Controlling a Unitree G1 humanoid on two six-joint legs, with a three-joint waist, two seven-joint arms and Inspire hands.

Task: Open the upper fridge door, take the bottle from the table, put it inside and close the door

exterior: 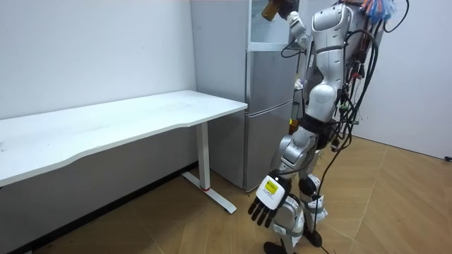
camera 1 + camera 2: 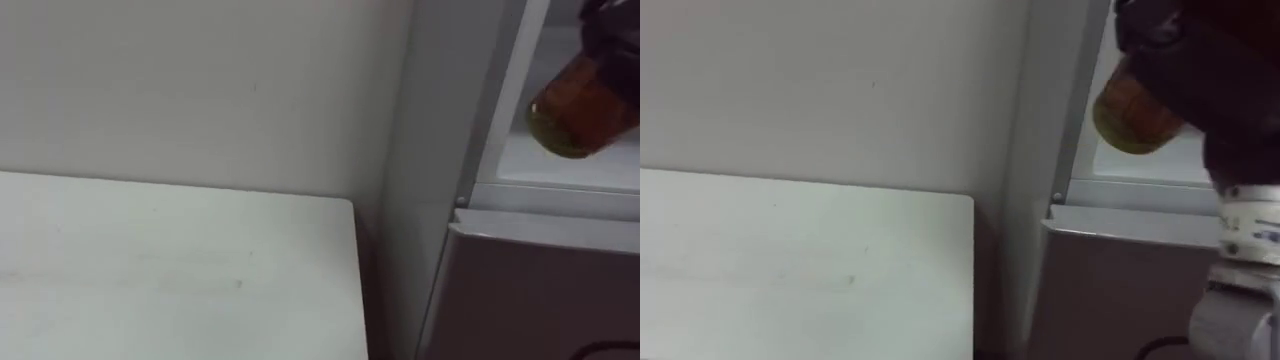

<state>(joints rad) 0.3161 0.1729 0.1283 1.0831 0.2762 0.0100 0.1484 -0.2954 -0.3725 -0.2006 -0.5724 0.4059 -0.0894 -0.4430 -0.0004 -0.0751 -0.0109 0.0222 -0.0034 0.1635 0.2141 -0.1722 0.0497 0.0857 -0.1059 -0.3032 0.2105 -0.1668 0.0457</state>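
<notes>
An amber bottle [image 2: 1135,115] hangs tilted inside the open upper fridge compartment [image 2: 570,165], just above its white shelf. My right hand [image 2: 1200,70] is shut on it from above and from the right, and dark fingers cover its upper part. In the room view I stand close in front of the grey fridge [image 1: 272,106], with my right arm raised and the bottle [image 1: 270,10] at the top compartment. My left hand [image 1: 268,201] hangs low beside my legs with its fingers relaxed and nothing in it.
The lower fridge door [image 2: 540,290] is closed. A white table [image 2: 170,270] stands against the wall immediately left of the fridge, with a narrow gap between them. Wooden floor lies behind me.
</notes>
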